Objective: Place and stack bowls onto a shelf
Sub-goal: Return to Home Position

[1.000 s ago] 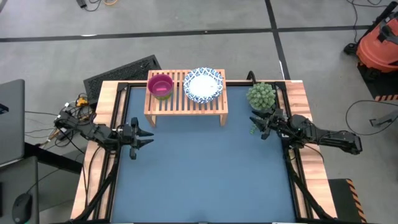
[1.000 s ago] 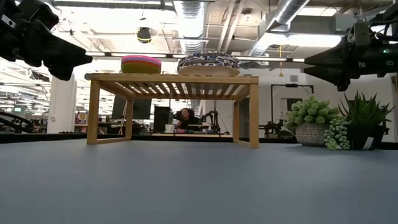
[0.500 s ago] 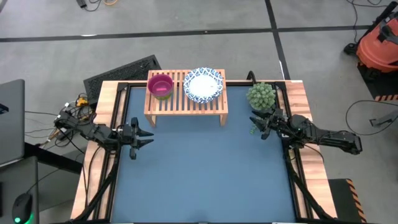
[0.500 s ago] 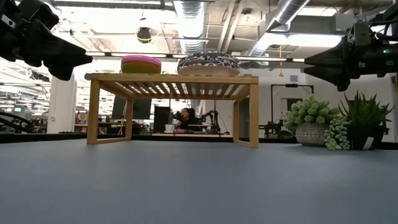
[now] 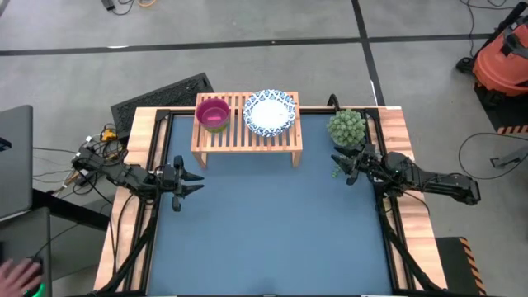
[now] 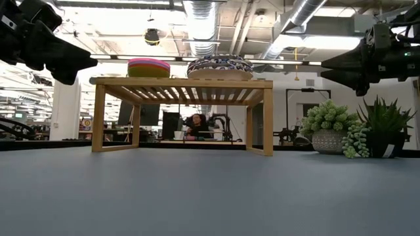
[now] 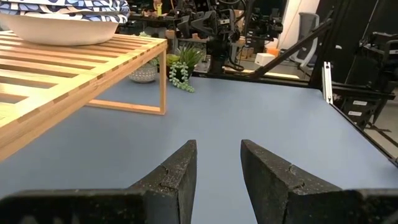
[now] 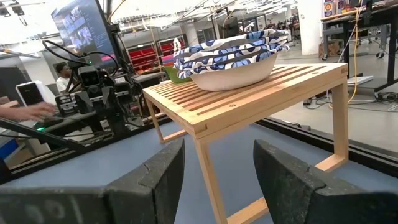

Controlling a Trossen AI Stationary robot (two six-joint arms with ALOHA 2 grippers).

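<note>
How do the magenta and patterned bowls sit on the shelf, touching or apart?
Apart. High view shows bare shelf slats between the magenta bowl and the patterned bowls.

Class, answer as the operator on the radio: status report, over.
Both open and empty: left hand at left edge, right hand at right edge. On the shelf: coloured bowl stack, patterned bowls. Beside right hand: potted plant.

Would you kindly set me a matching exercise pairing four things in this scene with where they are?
Things:
1. magenta bowl
2. patterned bowls
3. potted plant
4. left gripper

Places:
A. by the table's right edge, off the shelf
B. on the shelf, right part
C. at the table's left edge, open and empty
D. on the shelf, left part

Pairs: 1-D, 2-B, 3-A, 4-C.
</note>
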